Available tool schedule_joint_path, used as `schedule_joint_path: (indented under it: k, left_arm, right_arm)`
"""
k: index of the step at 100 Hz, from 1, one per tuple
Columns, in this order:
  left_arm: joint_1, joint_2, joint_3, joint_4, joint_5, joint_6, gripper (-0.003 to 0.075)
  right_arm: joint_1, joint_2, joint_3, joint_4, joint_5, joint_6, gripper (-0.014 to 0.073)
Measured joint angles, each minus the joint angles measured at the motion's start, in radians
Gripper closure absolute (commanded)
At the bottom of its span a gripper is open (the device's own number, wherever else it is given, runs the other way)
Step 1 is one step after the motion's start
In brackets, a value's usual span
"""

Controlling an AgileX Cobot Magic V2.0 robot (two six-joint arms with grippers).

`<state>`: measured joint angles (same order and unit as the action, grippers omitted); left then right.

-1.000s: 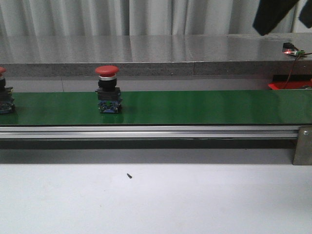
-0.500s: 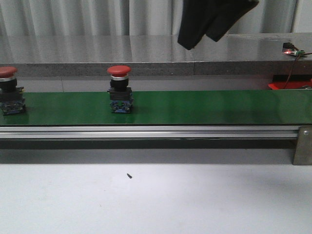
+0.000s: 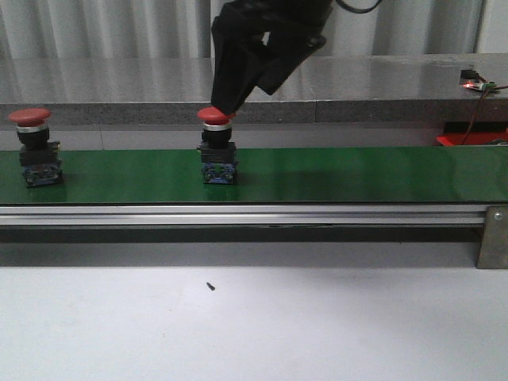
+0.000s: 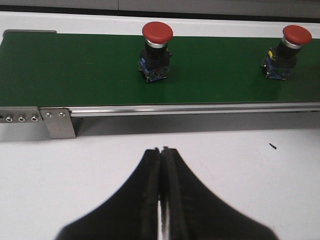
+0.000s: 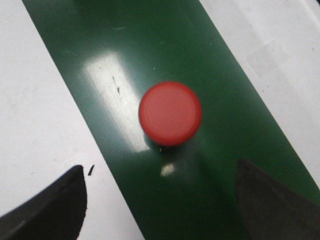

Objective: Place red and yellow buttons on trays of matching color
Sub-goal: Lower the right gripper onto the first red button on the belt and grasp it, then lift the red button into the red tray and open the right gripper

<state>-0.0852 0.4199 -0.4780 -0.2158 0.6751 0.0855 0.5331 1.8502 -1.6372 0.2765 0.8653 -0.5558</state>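
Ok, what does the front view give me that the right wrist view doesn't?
Front only: a second red button farther left on the green belt, and a red tray edge at far right. Right wrist only: the open fingers spread wide, the button cap between them from above. Both: the red button under the right gripper.

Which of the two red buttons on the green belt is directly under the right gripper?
The right-hand red button, near the belt's middle; the right gripper hangs open above its cap.
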Motion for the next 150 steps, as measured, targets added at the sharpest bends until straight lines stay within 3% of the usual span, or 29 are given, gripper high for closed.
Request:
schedule_joint_path:
  k: [36,43,62,72,109,150]
  left_arm:
    - [0.000,0.000,0.000,-0.001,0.000,0.000,0.0740]
    - [0.000,0.000,0.000,-0.001,0.000,0.000,0.0740]
    - [0.000,0.000,0.000,-0.001,0.000,0.000,0.0740]
    - [0.000,0.000,0.000,-0.001,0.000,0.000,0.0740]
    - [0.000,0.000,0.000,-0.001,0.000,0.000,0.0740]
    - [0.000,0.000,0.000,-0.001,0.000,0.000,0.0740]
  right_arm:
    - [0.001,0.092,-0.015,0.007,-0.108,-0.001,0.0021]
    - [0.001,0.105,-0.015,0.008,-0.121,-0.001,0.0090]
    - [0.001,0.116,-0.015,0.008,-0.131,-0.001,0.0386]
    - [0.001,0.116,-0.015,0.008,-0.132,-0.001,0.0463]
    - [-0.046,0.075,-0.015,0.016,-0.140,0.022,0.0467]
    - [-0.373,-0.058,-0.015,0.016,-0.096,0.072,0.0467]
